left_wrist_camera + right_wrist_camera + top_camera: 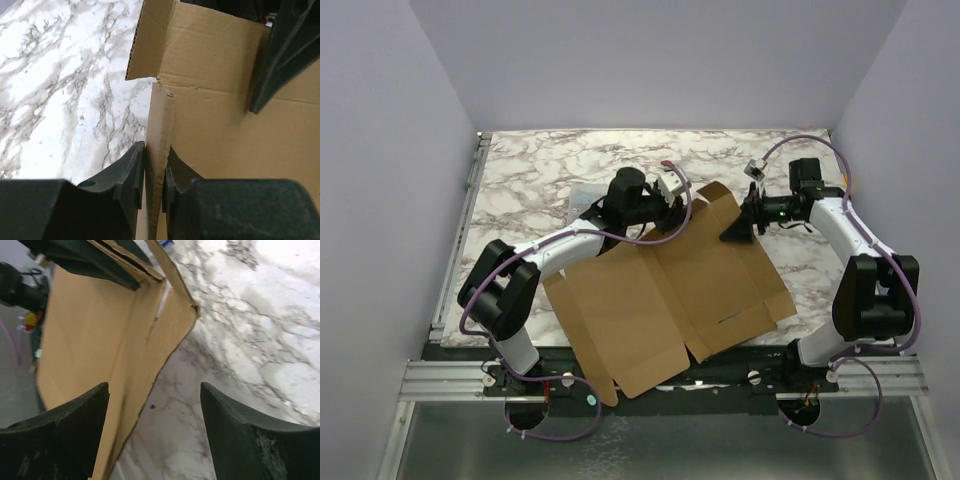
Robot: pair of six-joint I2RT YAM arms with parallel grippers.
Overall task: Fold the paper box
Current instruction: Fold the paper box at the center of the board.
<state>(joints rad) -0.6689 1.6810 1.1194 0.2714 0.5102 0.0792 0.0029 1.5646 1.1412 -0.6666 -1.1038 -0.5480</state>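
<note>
Holding one raised wall of the paper box point(670, 300) is the left pincer point(154, 165); its two fingers are pressed together on the thin cardboard edge, just below a rough, slightly torn crease where a small side flap point(150, 40) bends away. The whole sheet slopes over the middle of the marble desk point(540, 180), between the two arms; its far end is held up well above the desk, and the near corner hangs over the front edge of the desk. The right pincer point(155, 390) has its fingers wide apart and grips nothing; it hovers just beside the right end of the raised part, with the cardboard close to one finger and bare marble showing between the two.

I judge that the step in hand is to stand up this far wall along its crease. To do it well, the left arm should turn the wall around the crease line and not pull it, so that the rest of the sheet does not slide further off the desk; the right pincer should meet the other end of the same wall, so both ends rise evenly; the torn place needs gentle force, because it may rip more.
</note>
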